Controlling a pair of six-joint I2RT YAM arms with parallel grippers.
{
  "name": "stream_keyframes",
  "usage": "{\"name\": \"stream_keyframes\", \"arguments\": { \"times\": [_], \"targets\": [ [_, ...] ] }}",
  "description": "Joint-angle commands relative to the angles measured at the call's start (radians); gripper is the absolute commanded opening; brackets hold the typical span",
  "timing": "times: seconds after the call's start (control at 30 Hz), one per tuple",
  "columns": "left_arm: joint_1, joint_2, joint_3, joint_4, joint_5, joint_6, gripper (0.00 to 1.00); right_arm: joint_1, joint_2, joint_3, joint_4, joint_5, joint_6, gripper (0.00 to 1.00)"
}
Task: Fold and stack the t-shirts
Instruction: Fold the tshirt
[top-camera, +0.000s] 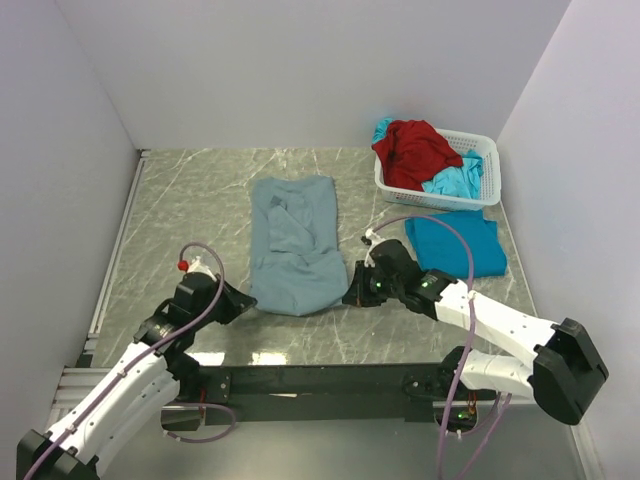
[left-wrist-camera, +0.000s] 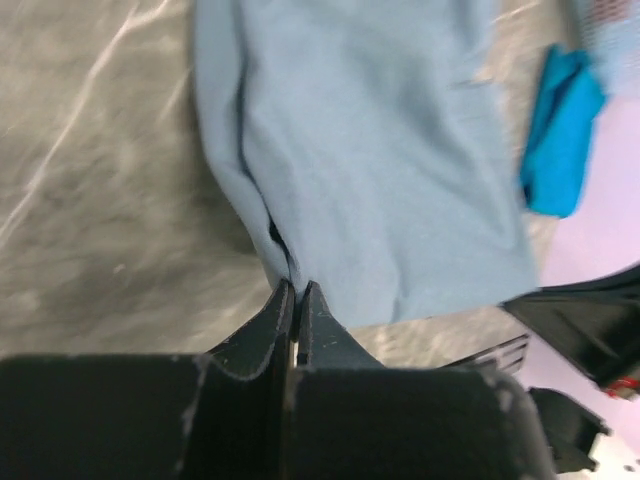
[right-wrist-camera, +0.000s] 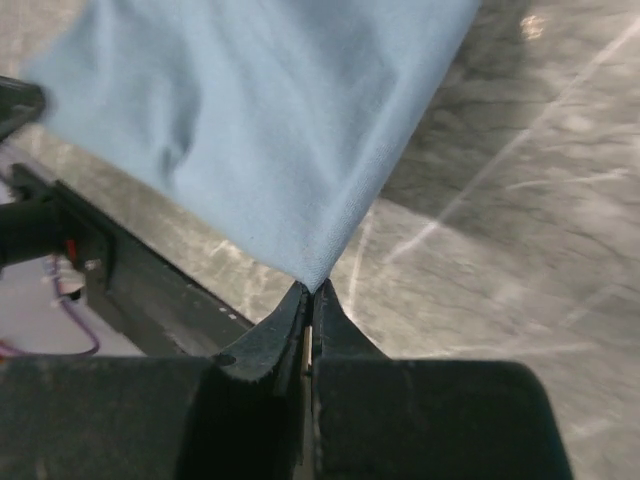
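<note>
While the left gripper (left-wrist-camera: 297, 292) and the right gripper (right-wrist-camera: 312, 292) are each pinching, jaws fully closed, a near corner of the grey-blue t-shirt (top-camera: 293, 245), that shirt is lying narrowed lengthwise, left of the basket (top-camera: 445, 201). One turquoise t-shirt (top-camera: 455, 243) is lying folded just in front of the basket. A red t-shirt (top-camera: 415, 150) and a second turquoise t-shirt (top-camera: 458, 182) are sitting crumpled inside the basket. Judged progress: one done, one under way, two remaining.

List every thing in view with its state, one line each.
grey-blue t-shirt: partly folded, near corners pinched.
turquoise t-shirt on table: folded flat.
basket: upright, holding crumpled shirts.
red t-shirt: crumpled in basket.
left gripper: shut on grey-blue t-shirt.
right gripper: shut on grey-blue t-shirt.
</note>
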Motion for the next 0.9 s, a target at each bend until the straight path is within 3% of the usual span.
{"name": "stream_keyframes", "arguments": {
  "times": [0.0,0.1,0.33,0.5,0.67,0.87],
  "targets": [
    [-0.003,-0.009,0.075,0.101,-0.060,0.001,0.00,-0.005,-0.004,0.106,-0.071,0.086,-0.062,0.00],
    [-0.003,0.048,0.102,0.202,-0.105,0.017,0.00,-0.036,0.030,0.179,-0.100,0.130,-0.076,0.00],
    [0.006,0.234,0.256,0.265,-0.256,0.097,0.00,-0.092,0.136,0.351,-0.100,0.086,-0.139,0.00],
    [0.044,0.356,0.367,0.313,-0.269,0.154,0.00,-0.152,0.246,0.495,-0.127,0.045,-0.170,0.00],
    [0.130,0.473,0.464,0.359,-0.187,0.195,0.00,-0.223,0.330,0.613,-0.134,-0.047,-0.187,0.00],
    [0.159,0.585,0.556,0.384,-0.214,0.221,0.00,-0.284,0.441,0.704,-0.150,-0.153,-0.205,0.00]
  ]
}}
